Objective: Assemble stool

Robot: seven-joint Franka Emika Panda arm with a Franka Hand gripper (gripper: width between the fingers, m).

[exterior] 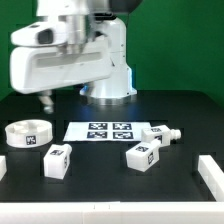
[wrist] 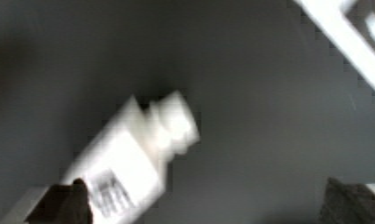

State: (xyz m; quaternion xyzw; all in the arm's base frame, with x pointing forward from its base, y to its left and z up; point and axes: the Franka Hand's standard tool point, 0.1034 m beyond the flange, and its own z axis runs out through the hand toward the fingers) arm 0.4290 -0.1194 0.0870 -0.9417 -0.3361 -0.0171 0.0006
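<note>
Wide-spread gripper (wrist: 205, 200), fingertips mostly cut off, over a motion-blurred white leg (wrist: 139, 150), tag unreadable

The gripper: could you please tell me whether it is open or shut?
Open. In the wrist view the gripper holds its fingertips far apart, clamping nothing; a blurred white leg lies beyond them.

Wrist view smeared: leg (wrist: 139, 150) blurred, I can't read its tag (wrist: 109, 192). Tool (wrist: 207, 198) mostly cropped, only tips (wrist: 63, 203) show. Block (exterior: 212, 172) cropped at exterior view's right; arm (exterior: 60, 50) cut off above.
</note>
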